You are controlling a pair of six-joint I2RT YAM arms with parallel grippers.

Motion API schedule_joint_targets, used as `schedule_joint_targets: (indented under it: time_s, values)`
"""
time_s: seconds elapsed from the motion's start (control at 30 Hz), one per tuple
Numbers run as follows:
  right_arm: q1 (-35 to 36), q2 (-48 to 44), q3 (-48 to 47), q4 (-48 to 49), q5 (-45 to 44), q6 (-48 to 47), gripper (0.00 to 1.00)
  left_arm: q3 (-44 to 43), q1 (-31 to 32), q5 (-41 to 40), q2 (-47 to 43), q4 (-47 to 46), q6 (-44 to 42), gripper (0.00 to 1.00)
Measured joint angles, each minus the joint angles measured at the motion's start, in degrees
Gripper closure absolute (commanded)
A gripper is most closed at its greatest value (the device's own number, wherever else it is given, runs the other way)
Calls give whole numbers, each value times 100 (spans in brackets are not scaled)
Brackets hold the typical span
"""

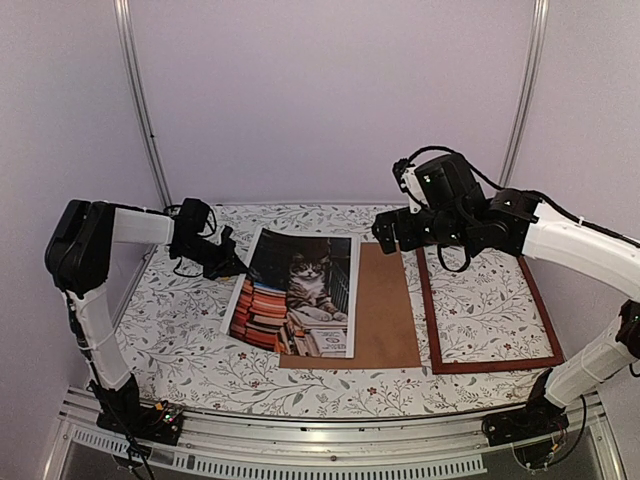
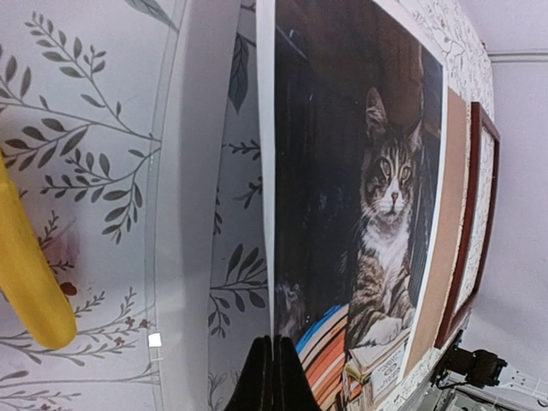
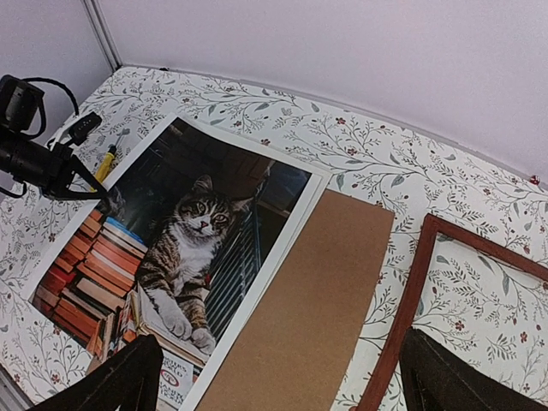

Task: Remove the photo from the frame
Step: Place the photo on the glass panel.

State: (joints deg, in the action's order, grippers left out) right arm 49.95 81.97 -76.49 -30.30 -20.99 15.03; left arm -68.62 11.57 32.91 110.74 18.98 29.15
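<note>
The photo [image 1: 295,295], a tabby cat among red-orange books with a white border, lies tilted, its right part resting on the brown backing board [image 1: 385,310]. My left gripper [image 1: 235,265] is shut on the photo's left edge; in the left wrist view its fingers [image 2: 272,377] pinch the sheet [image 2: 368,214], which is lifted slightly there. The dark reddish-brown frame [image 1: 500,366] lies flat and empty to the right, tablecloth showing through it. My right gripper [image 1: 395,232] hovers open and empty above the gap between board and frame. The right wrist view shows the photo [image 3: 171,248], board [image 3: 300,317] and frame [image 3: 402,317].
A yellow object [image 2: 26,274] lies on the floral tablecloth left of the photo, also in the right wrist view [image 3: 107,163]. White walls and metal poles close the back and sides. The table's metal front rail [image 1: 330,440] runs along the near edge.
</note>
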Motion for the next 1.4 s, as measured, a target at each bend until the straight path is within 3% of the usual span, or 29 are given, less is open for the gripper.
schedule_joint_targets:
  time_s: [1.23,1.4]
  values:
    - [-55,-11,81,35,68,-2,1,-487,-9,-522,289,442,-125,100]
    - [-55,-11,81,37,72,-2,1,-566,-13,-588,293,546,-188,87]
